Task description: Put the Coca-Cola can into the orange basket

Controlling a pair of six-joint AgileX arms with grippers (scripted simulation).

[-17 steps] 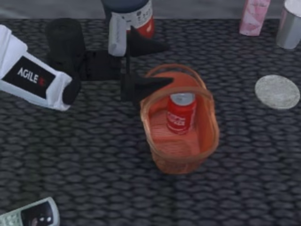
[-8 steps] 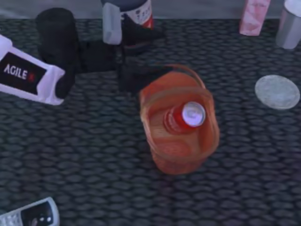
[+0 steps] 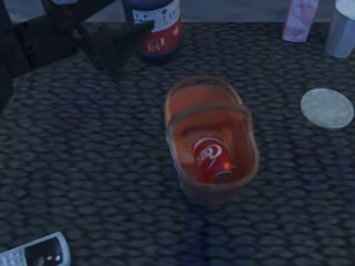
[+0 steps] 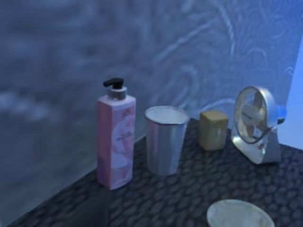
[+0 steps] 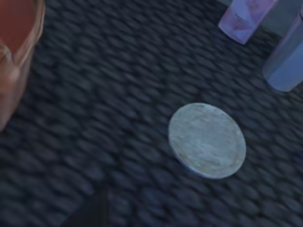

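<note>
The Coca-Cola can (image 3: 212,160) lies on its side inside the orange basket (image 3: 248,145), silver top toward the near rim, in front of the arched handle. The basket stands mid-table. My left gripper (image 3: 119,41) is up at the back left, well clear of the basket and next to the dark bottle (image 3: 158,25). It is open with nothing in it. My right arm is parked outside the top view; its wrist view catches the basket's rim (image 5: 19,56).
A pink pump bottle (image 3: 299,19) and a silver cup (image 3: 341,27) stand at the back right. A round coaster (image 3: 327,108) lies right of the basket. A phone (image 3: 36,252) lies at the front left. A small fan (image 4: 255,125) and a tan block (image 4: 213,130) are farther off.
The can has tipped from upright onto its side in the basket. My left gripper has drawn back from the basket's rim toward the back left and upward.
</note>
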